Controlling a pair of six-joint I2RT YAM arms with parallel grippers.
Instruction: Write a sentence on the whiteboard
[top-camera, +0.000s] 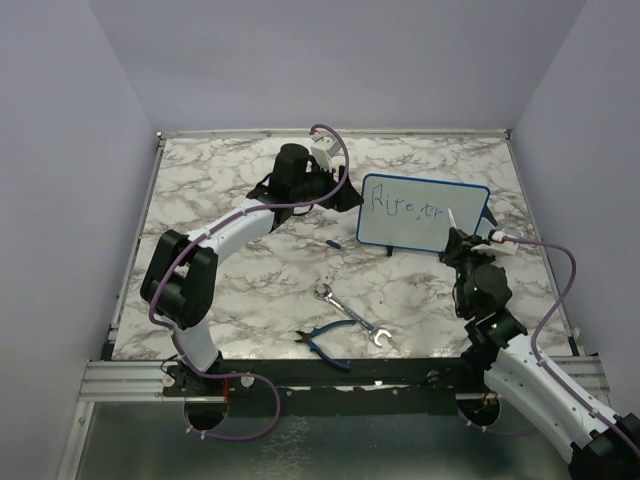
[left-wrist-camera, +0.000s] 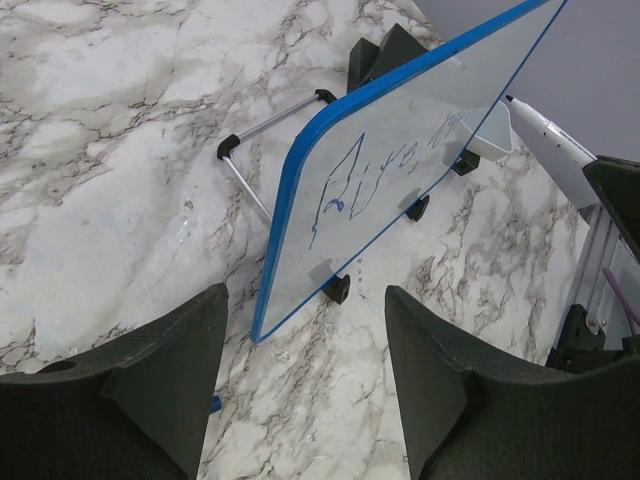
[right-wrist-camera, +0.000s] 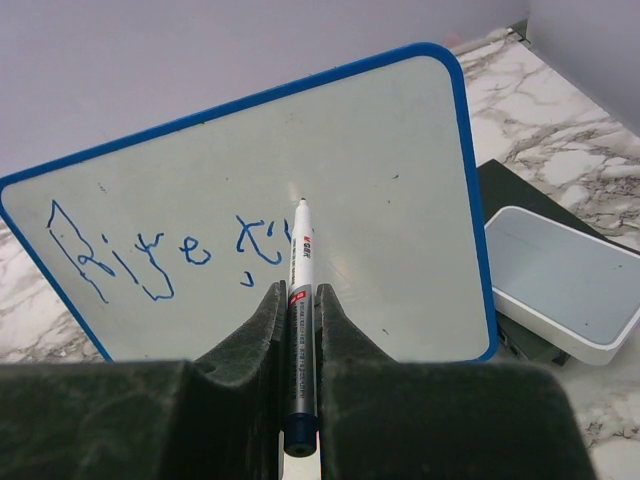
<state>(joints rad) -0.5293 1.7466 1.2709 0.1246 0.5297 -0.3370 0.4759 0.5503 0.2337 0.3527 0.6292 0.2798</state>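
At upper right of the top view the whiteboard (top-camera: 424, 212) stood propped on the counter (top-camera: 250, 290), its sentence (right-wrist-camera: 150, 255) apparently half-written, right jaws clenched on the marker (right-wrist-camera: 299, 270), left jaws released, the next move likely carrying the tip rightward for more letters.

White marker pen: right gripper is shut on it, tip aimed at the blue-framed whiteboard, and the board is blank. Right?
Not blank. The right wrist view shows dark blue handwritten scrawl across the left half of the blue-framed rectangular whiteboard. The rest holds: the right gripper is shut on the white marker pen, tip aimed at the board.
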